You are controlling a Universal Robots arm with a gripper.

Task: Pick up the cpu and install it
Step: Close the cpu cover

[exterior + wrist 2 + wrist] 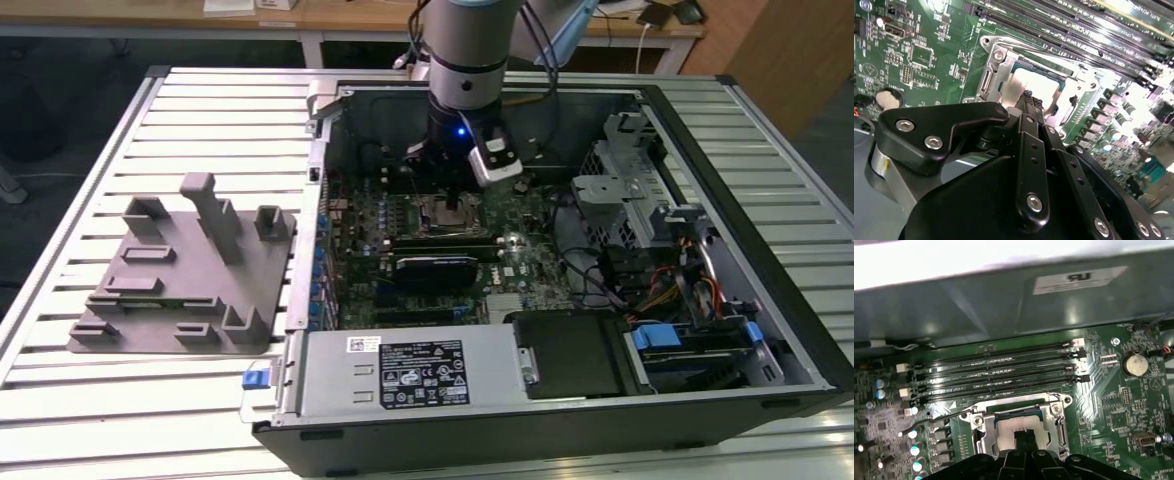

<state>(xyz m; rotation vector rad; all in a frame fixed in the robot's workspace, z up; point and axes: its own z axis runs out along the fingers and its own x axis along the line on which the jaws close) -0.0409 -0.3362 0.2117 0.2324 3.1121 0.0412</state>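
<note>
End effector (1026,436) closed, empty, hung over cpu (1006,434) lying in socket (977,426); any press best light, square.

Everything's sitting on a metal table (94,400) with a ribbed, slatted silver top, the slats running across from the exterior view's left to its right. Over on the exterior view's left, a grey plastic fixture block (187,285) lies flat on the slats, with a few upright posts and little slots moulded into it. Just beside it, an open computer case (534,445) lies on its side, open face up, filling the middle and the exterior view's right of the tabletop; can't tell if the two actually touch.
</note>
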